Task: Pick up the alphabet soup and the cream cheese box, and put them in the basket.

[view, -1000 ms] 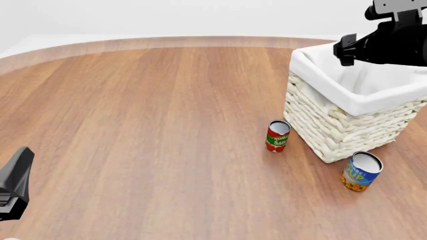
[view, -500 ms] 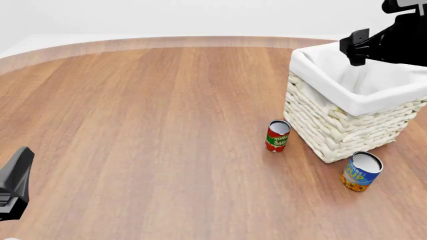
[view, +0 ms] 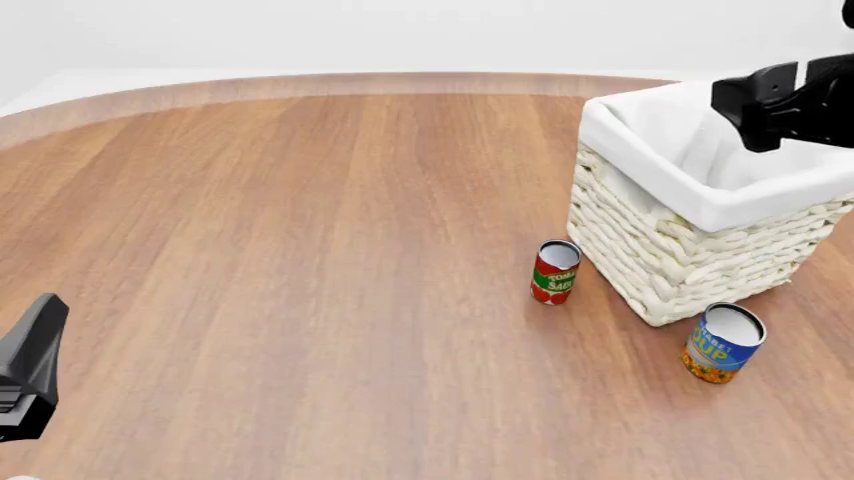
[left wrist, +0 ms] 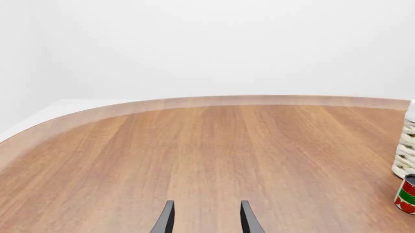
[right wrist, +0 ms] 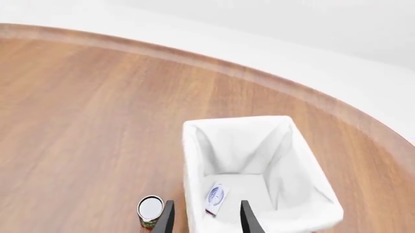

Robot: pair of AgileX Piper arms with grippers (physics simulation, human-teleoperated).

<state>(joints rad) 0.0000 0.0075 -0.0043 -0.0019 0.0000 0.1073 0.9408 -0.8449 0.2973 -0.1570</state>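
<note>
The alphabet soup (view: 722,343), a blue and yellow can with a silver-white top, stands on the table in front of the basket (view: 667,250). The cream cheese box (right wrist: 216,198) lies on the white lining inside the basket (right wrist: 194,145); the front view does not show it. My right gripper (view: 767,105) hangs above the basket's far right side. Its fingers (right wrist: 166,219) are apart and hold nothing, so the right gripper (right wrist: 206,223) is open. My left gripper (view: 34,370) sits low at the near left, far from everything, and in its wrist view the left gripper (left wrist: 206,223) is open and empty.
A slimmer red and green can (view: 555,271) stands just left of the basket; it also shows in the right wrist view (right wrist: 150,209) and the left wrist view (left wrist: 407,194). The brown wooden table (view: 294,250) has a curved far edge.
My right gripper has moved to the right above the basket, partly leaving the front view. The left arm, the cans and the basket have not moved.
</note>
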